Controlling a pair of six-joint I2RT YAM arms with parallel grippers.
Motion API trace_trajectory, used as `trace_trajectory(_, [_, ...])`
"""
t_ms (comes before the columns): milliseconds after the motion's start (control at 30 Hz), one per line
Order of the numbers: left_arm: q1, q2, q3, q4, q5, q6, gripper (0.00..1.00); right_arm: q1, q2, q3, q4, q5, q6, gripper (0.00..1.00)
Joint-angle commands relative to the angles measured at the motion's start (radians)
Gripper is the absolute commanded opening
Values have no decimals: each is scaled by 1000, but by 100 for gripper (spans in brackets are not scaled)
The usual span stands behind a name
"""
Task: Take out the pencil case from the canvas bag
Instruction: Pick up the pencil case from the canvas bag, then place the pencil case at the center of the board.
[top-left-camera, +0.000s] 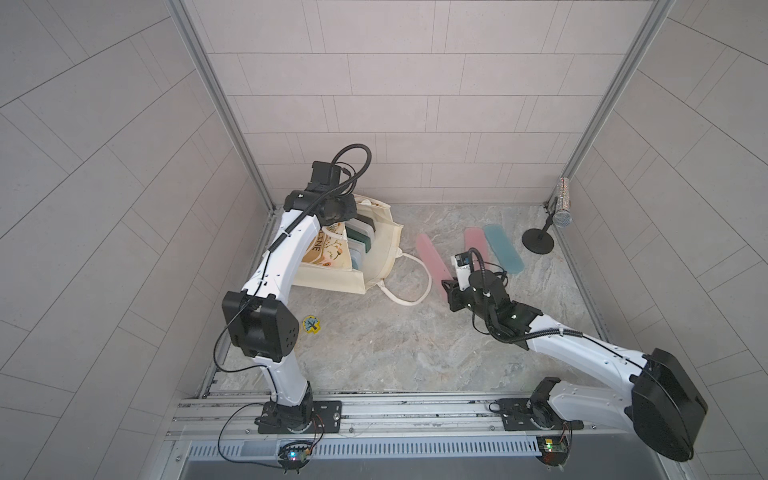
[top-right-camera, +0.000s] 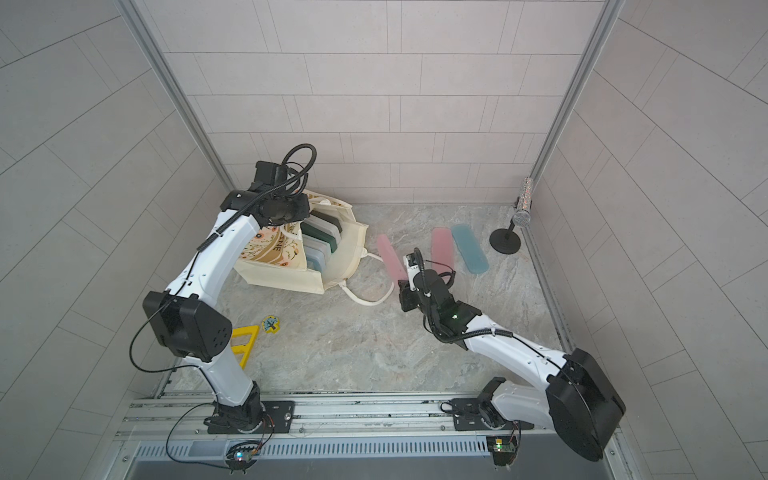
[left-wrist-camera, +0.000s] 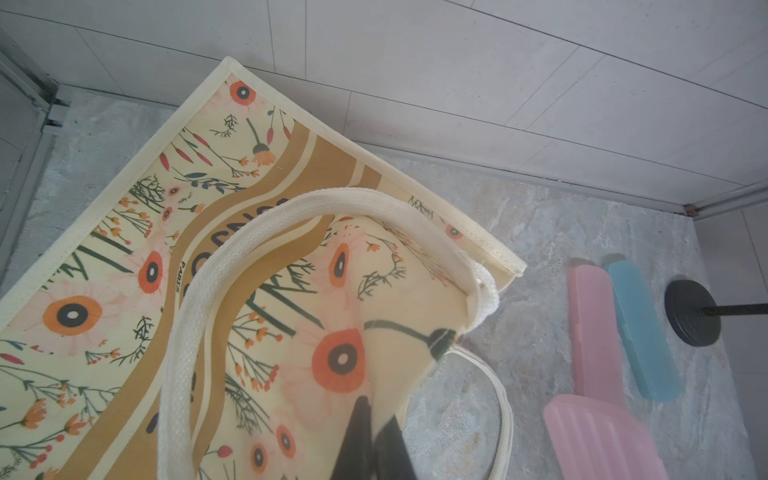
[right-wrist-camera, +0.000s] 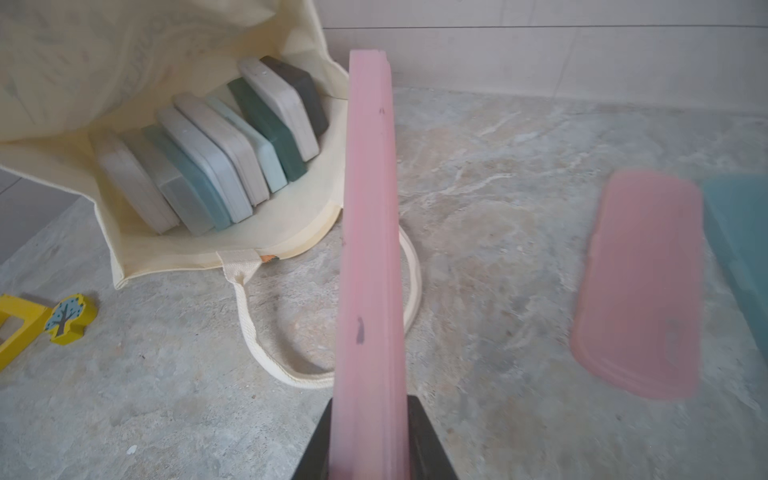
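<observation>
Right gripper (right-wrist-camera: 371, 409) clamped on pink pencil case (right-wrist-camera: 368, 228), held edge-on. Canvas bag (right-wrist-camera: 187, 255) on its side, mouth open, row of cases (right-wrist-camera: 216, 166) standing inside, grey and teal. Rope handle (right-wrist-camera: 249, 332) on tabletop (right-wrist-camera: 498, 166). Loose pink case (right-wrist-camera: 640, 286) and loose teal case (right-wrist-camera: 744, 232) flat, side by side, blurred. Yellow tree piece (right-wrist-camera: 68, 318) near bag.

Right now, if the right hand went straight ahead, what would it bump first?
Probably the tiled back wall. The right hand holds a pink pencil case aimed just past the canvas bag's open edge, so its tip would arrive first. Depth is unclear; it might brush the bag.
</observation>
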Motion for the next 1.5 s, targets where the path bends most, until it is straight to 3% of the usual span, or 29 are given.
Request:
trace_trajectory(0, [20, -8, 21, -67, -105, -20, 0, -88, -51, -39, -36, -43, 118, 22])
trace_trajectory(133, [24, -34, -17, -56, -146, -8, 0, -217, -30, -47, -31, -158, 159, 23])
trace_trajectory(300, [62, -86, -76, -54, -193, -6, 0, -303, 81, 20, -19, -241, 190, 24])
trace_trajectory(667, [137, -204, -198, 11, -110, -15, 0, -318, 458, 193, 219, -247, 394, 25])
trace_trajectory(867, [156, -270, -290, 131, 57, -34, 0, -315, 626, 275, 298, -222, 444, 26])
trace_trajectory(1000, [168, -267, -289, 131, 75, -39, 0, -315, 632, 269, 274, -191, 447, 29])
trace_trajectory(1200, [195, -254, -294, 144, 135, -63, 0, -315, 607, 240, 258, -178, 432, 48])
trace_trajectory(1467, [196, -260, -297, 150, 137, -55, 0, -313, 493, 219, 153, -104, 331, 51])
